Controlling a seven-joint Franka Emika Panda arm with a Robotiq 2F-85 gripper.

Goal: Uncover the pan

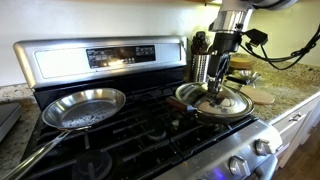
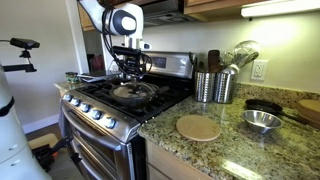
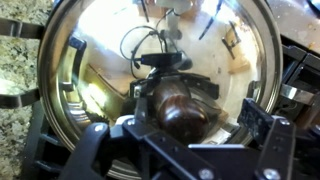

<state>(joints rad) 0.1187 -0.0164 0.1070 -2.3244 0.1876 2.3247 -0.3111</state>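
At centre-right of the frame in an exterior view, on a burner grate of the gas stove [image 1: 150, 126], sits the pan [image 1: 200, 114]. It's capped by a round shiny steel lid [image 1: 234, 102]. The silver skillet [image 1: 85, 108] lies well apart at left. Only the pan's dark rim shows below the lid; interior hidden.

The gripper [image 1: 219, 88] hangs directly over the lid. In the wrist view its fingers [image 3: 95, 140] are spread wide either side of the dark brown knob [image 3: 183, 108], holding nothing. Pads prob. not touching it, though the mirror glare makes that hard to tell.

Judgement: lid is stiff thin metal, fairly light, but polished & slippery w/ a rounded knob. Take it by the knob, centred, squeeze firmly, lift straight up so the pan isn't dragged.
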